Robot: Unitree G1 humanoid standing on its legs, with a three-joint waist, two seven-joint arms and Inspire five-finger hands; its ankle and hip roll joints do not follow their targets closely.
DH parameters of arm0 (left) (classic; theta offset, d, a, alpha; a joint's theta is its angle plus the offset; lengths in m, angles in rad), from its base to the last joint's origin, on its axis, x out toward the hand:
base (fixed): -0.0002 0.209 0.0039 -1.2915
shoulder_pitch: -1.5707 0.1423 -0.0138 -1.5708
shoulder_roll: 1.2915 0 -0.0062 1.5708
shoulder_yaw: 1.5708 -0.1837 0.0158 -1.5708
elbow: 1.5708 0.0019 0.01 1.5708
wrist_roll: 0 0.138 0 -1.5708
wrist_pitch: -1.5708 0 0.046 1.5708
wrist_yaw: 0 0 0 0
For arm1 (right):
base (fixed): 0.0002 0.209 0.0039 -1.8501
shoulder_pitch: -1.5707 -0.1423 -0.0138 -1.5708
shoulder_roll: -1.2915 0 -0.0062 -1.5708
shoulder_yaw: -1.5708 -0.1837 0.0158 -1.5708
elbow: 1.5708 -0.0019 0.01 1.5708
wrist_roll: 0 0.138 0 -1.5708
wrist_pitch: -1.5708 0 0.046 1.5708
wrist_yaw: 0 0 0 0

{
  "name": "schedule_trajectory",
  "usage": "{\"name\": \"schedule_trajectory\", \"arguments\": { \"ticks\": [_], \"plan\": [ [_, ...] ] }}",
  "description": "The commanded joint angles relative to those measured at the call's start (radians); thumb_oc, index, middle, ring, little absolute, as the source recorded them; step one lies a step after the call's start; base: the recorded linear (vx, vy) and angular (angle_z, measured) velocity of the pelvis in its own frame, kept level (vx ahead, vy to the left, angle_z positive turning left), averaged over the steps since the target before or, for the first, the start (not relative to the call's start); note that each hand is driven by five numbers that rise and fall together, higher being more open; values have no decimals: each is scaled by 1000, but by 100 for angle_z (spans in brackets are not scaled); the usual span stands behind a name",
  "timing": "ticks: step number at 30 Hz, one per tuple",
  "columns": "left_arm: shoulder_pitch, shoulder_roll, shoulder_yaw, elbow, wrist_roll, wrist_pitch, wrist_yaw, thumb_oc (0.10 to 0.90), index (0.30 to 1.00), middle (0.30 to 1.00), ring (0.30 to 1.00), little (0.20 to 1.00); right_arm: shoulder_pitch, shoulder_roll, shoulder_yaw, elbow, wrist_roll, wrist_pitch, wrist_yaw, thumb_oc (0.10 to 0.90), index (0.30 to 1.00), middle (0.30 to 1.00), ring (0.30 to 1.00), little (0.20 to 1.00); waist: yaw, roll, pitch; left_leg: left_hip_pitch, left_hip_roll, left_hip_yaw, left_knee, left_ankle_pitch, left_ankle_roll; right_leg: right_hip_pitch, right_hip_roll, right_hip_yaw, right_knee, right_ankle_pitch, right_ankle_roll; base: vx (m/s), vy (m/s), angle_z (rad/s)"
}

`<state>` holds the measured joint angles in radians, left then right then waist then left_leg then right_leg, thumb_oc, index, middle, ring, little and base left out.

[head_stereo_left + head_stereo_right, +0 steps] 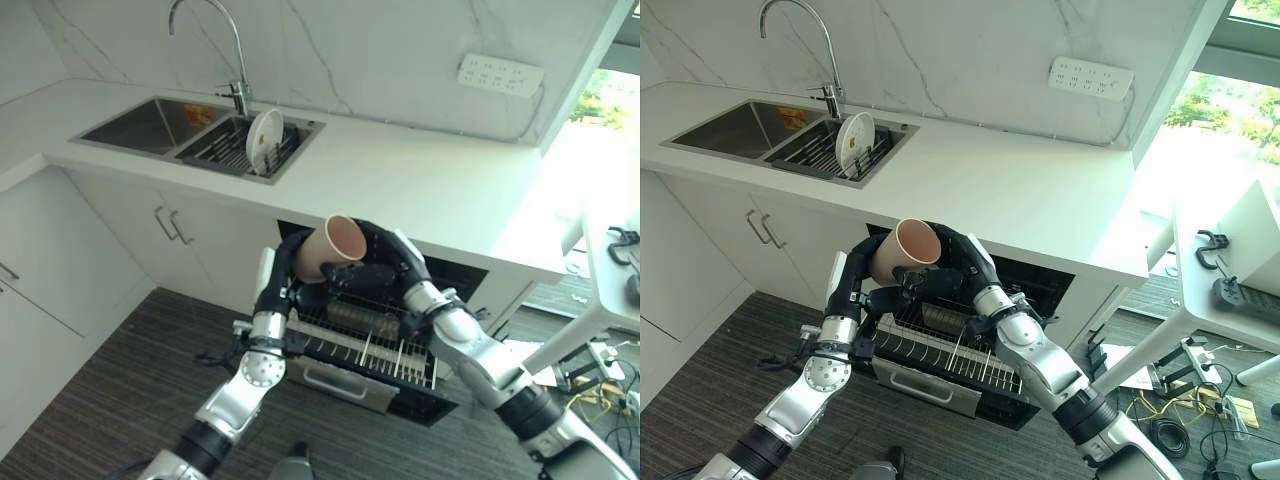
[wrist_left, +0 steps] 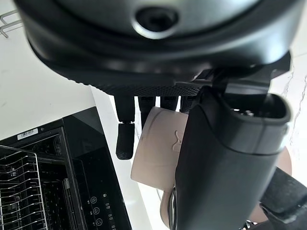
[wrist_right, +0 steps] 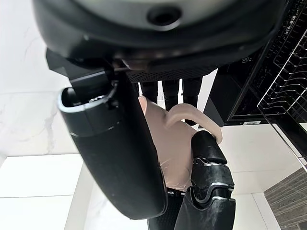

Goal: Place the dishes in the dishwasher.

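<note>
Beige mug [image 1: 331,247] held above the dishwasher rack [image 1: 372,345] — left hand [image 1: 289,262] and right hand [image 1: 385,262] both curled round it.

Head views down; wrists close, perhaps upward.

Bright daylight, window glare at right

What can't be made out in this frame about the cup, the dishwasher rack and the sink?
- Cup: its base and lower side, covered by both hands in the eye views; left hand, right hand.
- Dishwasher rack: the part beneath the hands is hidden, so any contents there cannot be told.
- Sink: the small orange item beside the plate is too small to identify.
</note>
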<state>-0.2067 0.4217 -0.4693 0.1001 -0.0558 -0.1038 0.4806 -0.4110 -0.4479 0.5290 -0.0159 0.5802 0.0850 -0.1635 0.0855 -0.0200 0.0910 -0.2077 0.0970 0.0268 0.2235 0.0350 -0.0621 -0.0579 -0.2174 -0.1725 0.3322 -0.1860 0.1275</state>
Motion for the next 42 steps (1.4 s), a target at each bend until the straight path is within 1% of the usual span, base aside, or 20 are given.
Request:
{"name": "schedule_trajectory", "arguments": {
  "ticks": [1, 4, 5, 6, 8, 10, 13, 16, 20, 23, 27, 29, 31, 33, 35, 37, 38, 39, 40, 42],
  "plan": [
    [-169, -46, -132, -21, 63, -36, -63, 400, 300, 300, 300, 300, -224, 132, 9, -97, 25, -152, 39, 400, 300, 300, 300, 300, 6, -13, -58, 51, 20, -24, 77, -174, 10, -33, -16, 9, -32, 68, 5, 0, 0, 0],
    [-173, -46, -141, -11, 67, -35, -62, 400, 300, 300, 300, 300, -225, 134, 13, -93, 24, -164, 32, 400, 300, 300, 300, 300, 5, -12, -58, 52, 20, -23, 77, -175, 10, -32, -16, 10, -32, 67, 5, 0, 0, 0],
    [-175, -47, -143, -11, 70, -27, -63, 588, 582, 582, 582, 582, -225, 136, 12, -95, 21, -164, 26, 400, 300, 300, 300, 300, 4, -11, -58, 53, 20, -22, 77, -175, 10, -32, -16, 10, -32, 67, 5, 0, 0, 0],
    [-175, -48, -143, -9, 70, -26, -63, 800, 900, 900, 900, 900, -221, 138, 9, -97, 17, -167, 15, 400, 300, 300, 300, 300, 4, -11, -59, 53, 19, -22, 77, -175, 11, -32, -16, 10, -32, 66, 5, 0, 0, 0],
    [-175, -46, -143, -11, 71, -22, -64, 800, 900, 900, 900, 900, -218, 136, 4, -99, 22, -173, -11, 400, 300, 300, 300, 300, 3, -10, -60, 54, 20, -22, 77, -176, 11, -32, -16, 11, -32, 66, 5, 0, 0, 0],
    [-171, -39, -140, -14, 74, -15, -66, 800, 900, 900, 900, 900, -200, 130, -24, -100, 30, -195, -51, 400, 300, 300, 300, 300, -2, -7, -59, 55, 21, -19, 77, -176, 11, -32, -16, 11, -32, 67, 6, 0, 0, 0],
    [-164, -36, -137, -15, 87, -13, -64, 800, 900, 900, 900, 900, -184, 127, -41, -100, 33, -210, -77, 400, 300, 300, 300, 300, -5, -6, -59, 56, 22, -17, 77, -176, 12, -32, -15, 12, -32, 67, 5, 0, 0, 0],
    [-150, -29, -133, -11, 106, -15, -51, 800, 900, 900, 900, 900, -140, 120, -85, -102, 28, -236, -125, 400, 300, 300, 300, 300, -15, -3, -58, 58, 25, -10, 77, -177, 13, -33, -14, 18, -32, 67, 4, 0, 0, 0],
    [-130, -18, -116, -7, 122, -21, -49, 800, 900, 900, 900, 900, -85, 103, -138, -96, 26, -248, -133, 400, 300, 300, 300, 300, -25, 0, -58, 62, 29, -2, 77, -178, 13, -33, -13, 20, -32, 68, 5, 5, 4, -3],
    [-108, 9, -102, -18, 185, -17, -72, 800, 900, 900, 900, 900, -5, 76, -193, -79, 47, -259, -131, 400, 300, 300, 300, 300, -41, 1, -56, 62, 39, 10, 77, -175, 11, -36, -12, 23, -32, 69, 5, 15, 4, -7],
    [-91, 20, -92, -20, 189, -17, -74, 800, 900, 900, 900, 900, 37, 58, -210, -50, 1, -239, -106, 400, 300, 300, 300, 300, -49, 1, -55, 64, 42, 13, 77, -175, 9, -37, -10, 27, -32, 68, 5, 16, 0, -4],
    [-78, 29, -82, -24, 200, -20, -77, 800, 900, 900, 900, 900, 62, 45, -215, -40, 0, -226, -107, 400, 300, 300, 300, 300, -51, 1, -54, 64, 44, 15, 77, -175, 9, -38, -11, 27, -32, 69, 6, 25, -10, -2],
    [-65, 42, -71, -32, 218, -24, -89, 800, 900, 900, 900, 900, 92, 41, -222, -20, 1, -226, -110, 400, 300, 300, 300, 300, -53, 1, -53, 65, 45, 16, 77, -174, 9, -38, -11, 28, -32, 70, 6, 16, -8, 0],
    [-53, 57, -64, -30, 214, -42, -116, 800, 900, 900, 900, 900, 113, 37, -229, 3, -6, -232, -107, 400, 300, 300, 300, 300, -55, 1, -53, 65, 45, 18, 77, -174, 9, -39, -10, 30, -32, 71, 7, 0, 0, 0],
    [-44, 66, -59, -35, 206, -66, -167, 800, 900, 900, 900, 900, 124, 34, -235, 13, -20, -231, -108, 400, 300, 300, 300, 300, -56, 2, -53, 65, 46, 20, 77, -173, 8, -40, -11, 30, -32, 71, 7, 0, 0, 0],
    [-29, 80, -60, -50, 159, -96, -261, 800, 900, 900, 900, 900, 136, 24, -248, 17, -22, -223, -93, 400, 300, 300, 300, 300, -59, 4, -52, 65, 48, 23, 77, -173, 8, -40, -12, 31, -32, 71, 8, 21, 7, 0],
    [-17, 97, -64, -63, 94, -122, -349, 800, 900, 900, 900, 900, 143, 16, -248, 26, -41, -211, -77, 400, 300, 300, 300, 300, -62, 9, -52, 66, 49, 26, 77, -172, 7, -41, -14, 31, -32, 70, 9, 0, 0, 0],
    [-17, 97, -64, -63, 94, -122, -349, 800, 900, 900, 900, 900, 143, 16, -248, 26, -41, -211, -77, 400, 300, 300, 300, 300, -62, 9, -52, 66, 49, 26, 77, -172, 7, -41, -14, 31, -32, 70, 9, 38, 35, 0],
    [-9, 113, -62, -76, 47, -134, -395, 800, 900, 900, 900, 900, 151, 8, -240, 33, -62, -206, -70, 400, 300, 300, 300, 300, -62, 14, -52, 67, 49, 27, 77, -172, 7, -40, -16, 32, -32, 70, 11, 32, 32, 0],
    [6, 130, -49, -97, -9, -136, -448, 800, 900, 900, 900, 900, 165, 1, -230, 42, -89, -200, -69, 400, 300, 300, 300, 300, -61, 18, -53, 68, 49, 28, 77, -171, 7, -40, -18, 30, -32, 70, 12, 43, 36, 0]
  ]
}}
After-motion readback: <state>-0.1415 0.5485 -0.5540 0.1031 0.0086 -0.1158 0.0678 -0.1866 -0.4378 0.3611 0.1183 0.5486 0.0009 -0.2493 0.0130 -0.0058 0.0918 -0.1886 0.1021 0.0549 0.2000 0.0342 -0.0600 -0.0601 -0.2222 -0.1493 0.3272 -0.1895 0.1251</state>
